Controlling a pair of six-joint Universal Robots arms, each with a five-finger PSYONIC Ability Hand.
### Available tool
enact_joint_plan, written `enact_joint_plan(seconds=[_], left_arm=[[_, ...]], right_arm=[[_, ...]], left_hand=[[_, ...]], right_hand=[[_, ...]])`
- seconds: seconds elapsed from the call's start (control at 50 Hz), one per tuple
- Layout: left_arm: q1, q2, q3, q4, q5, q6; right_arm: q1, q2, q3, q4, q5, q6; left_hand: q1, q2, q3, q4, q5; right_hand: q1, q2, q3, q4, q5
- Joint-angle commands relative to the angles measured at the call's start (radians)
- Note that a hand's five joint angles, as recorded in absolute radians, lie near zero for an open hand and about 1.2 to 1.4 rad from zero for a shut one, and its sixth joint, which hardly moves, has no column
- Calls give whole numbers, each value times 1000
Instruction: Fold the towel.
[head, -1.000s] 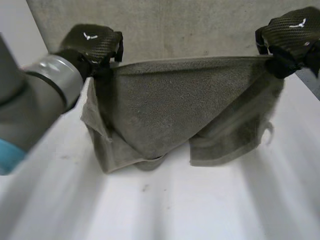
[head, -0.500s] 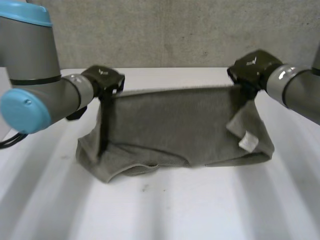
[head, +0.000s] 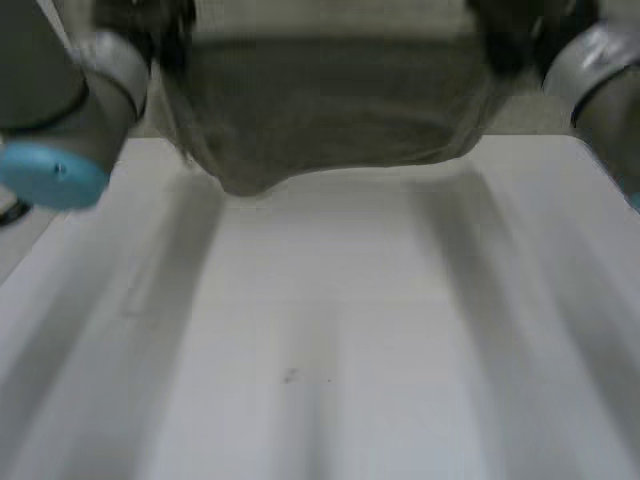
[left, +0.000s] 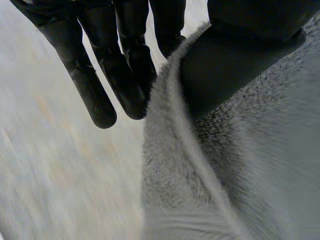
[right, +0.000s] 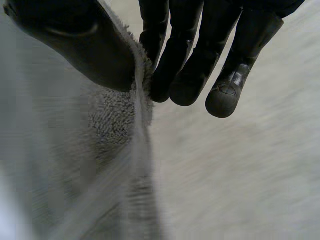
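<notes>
Pinches an edge of the fluffy grey terry towel (right: 110, 120) in the black right hand (right: 200, 35), thumb against straight fingers (right: 227, 95). Lets the cloth hang away under the thumb, with a pale surface (right: 250, 175) beyond the fingertips.

The head camera looks down from behind and between the arms at the table (head: 320, 330), with the towel (head: 330, 110) hanging at the far end of its view. Each wrist camera sits very near its own hand, the left hand (left: 125, 60) and the right hand (right: 200, 65), facing along the palm toward the concrete wall. All three views share the towel's held edge and the wall.
</notes>
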Motion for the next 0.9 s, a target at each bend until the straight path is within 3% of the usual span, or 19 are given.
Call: enact_joint_plan(seconds=[0.02, 0.14, 0.28, 0.36, 0.42, 0.46, 0.56, 0.9], left_arm=[[33, 94, -493, -24, 7, 69], [42, 106, -734, -1, 17, 170], [45, 95, -799, 63, 56, 187], [47, 86, -821, 149, 71, 187], [47, 78, -827, 181, 80, 187], [50, 63, -839, 241, 89, 190], [52, 42, -851, 275, 88, 193], [136, 175, -963, 275, 74, 196]], right_arm=[[-7, 7, 262, 194, -65, -109], [-8, 8, 481, 190, -62, -156], [-33, 24, 627, 101, -79, -142], [-36, 10, 703, 15, -88, -134], [-38, 7, 718, -8, -88, -130], [-44, -9, 738, -48, -88, -111], [-86, -35, 766, -109, -88, -52], [-157, -65, 821, -215, -77, 8]], left_hand=[[189, 179, 179, 177, 183], [189, 179, 179, 177, 183], [189, 179, 179, 177, 183], [70, 59, 60, 58, 63], [-19, -29, -29, -31, -25], [-255, -266, -266, -268, -262], [-338, -349, -348, -350, -345], [-353, -364, -363, -365, -360]], right_hand=[[65, 58, 67, 53, 39], [65, 58, 67, 53, 39], [65, 58, 67, 53, 39], [65, 58, 67, 53, 39], [65, 58, 67, 53, 39], [65, 58, 67, 53, 39], [65, 58, 67, 53, 39], [65, 58, 67, 53, 39]])
